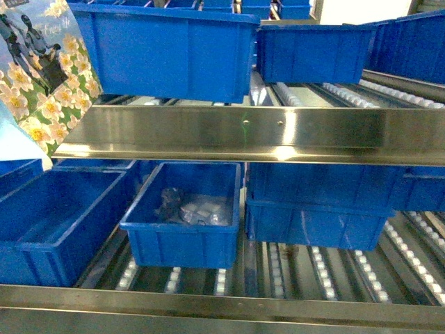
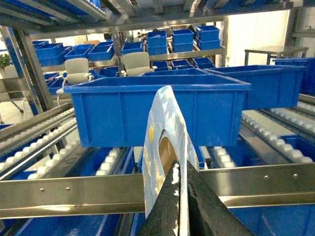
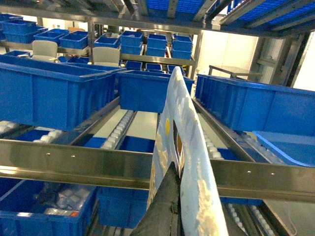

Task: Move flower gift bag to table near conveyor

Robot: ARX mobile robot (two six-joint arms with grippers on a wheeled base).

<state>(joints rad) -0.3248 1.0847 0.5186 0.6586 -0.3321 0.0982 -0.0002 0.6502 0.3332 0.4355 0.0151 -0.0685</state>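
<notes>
The flower gift bag [image 1: 42, 83], printed with daisies and dark figures, hangs at the top left of the head view in front of the conveyor [image 1: 243, 132]. Neither gripper shows there. In the left wrist view the bag [image 2: 165, 113] stands edge-on, handle hole visible, with my left gripper [image 2: 179, 167] shut on its lower edge. The right wrist view also shows a bag [image 3: 189, 147] edge-on, rising from my right gripper [image 3: 178, 169]. One dark finger [image 3: 167, 206] presses its panel and the other is hidden behind the paper. The table is out of view.
Blue bins fill the sloping roller rows: a large one [image 1: 167, 49] on the upper level, and one holding wrapped items [image 1: 184, 212] below. A steel rail [image 2: 74, 194] crosses just beyond the bag. More racking with bins [image 3: 147, 44] stands farther back.
</notes>
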